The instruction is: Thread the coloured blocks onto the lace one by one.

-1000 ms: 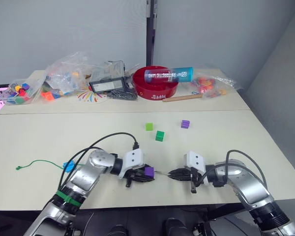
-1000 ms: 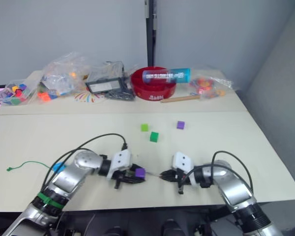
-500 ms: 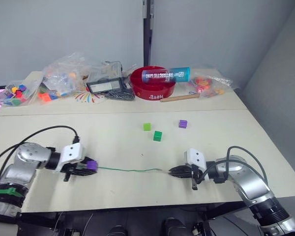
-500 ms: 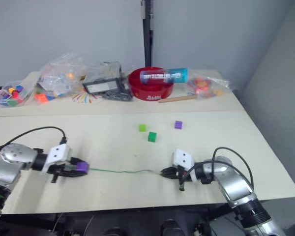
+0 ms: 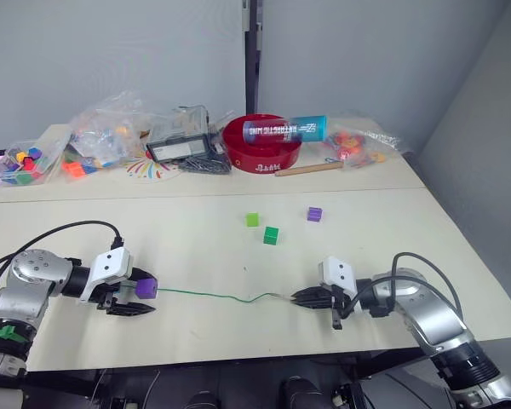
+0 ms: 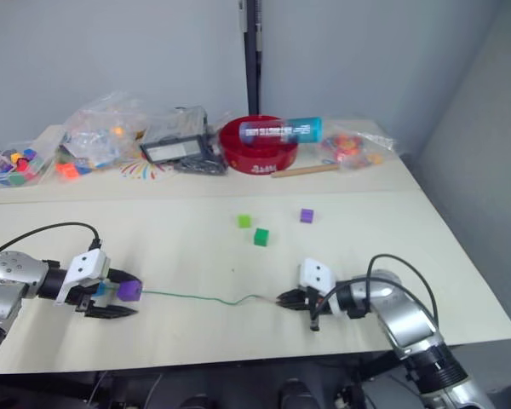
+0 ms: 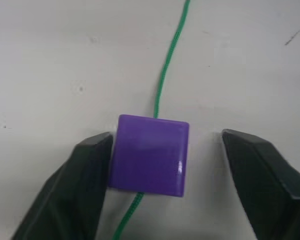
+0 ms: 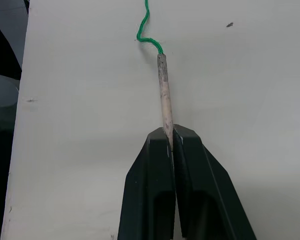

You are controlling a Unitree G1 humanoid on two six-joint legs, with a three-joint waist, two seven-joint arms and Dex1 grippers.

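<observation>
The lace (image 5: 217,296) is threaded through a purple block (image 7: 150,155) lying between the spread fingers of the left gripper (image 7: 162,150); its tip (image 8: 165,100) is pinched by the right gripper (image 8: 171,134).

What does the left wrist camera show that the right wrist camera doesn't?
The left wrist view shows a purple block threaded on the green lace, sitting between the left gripper's open fingers; one finger touches its side, the other stands apart. The right wrist view shows the lace's pale stiff tip pinched in the right gripper's shut fingers. Both show the green lace lying on the pale table.
</observation>
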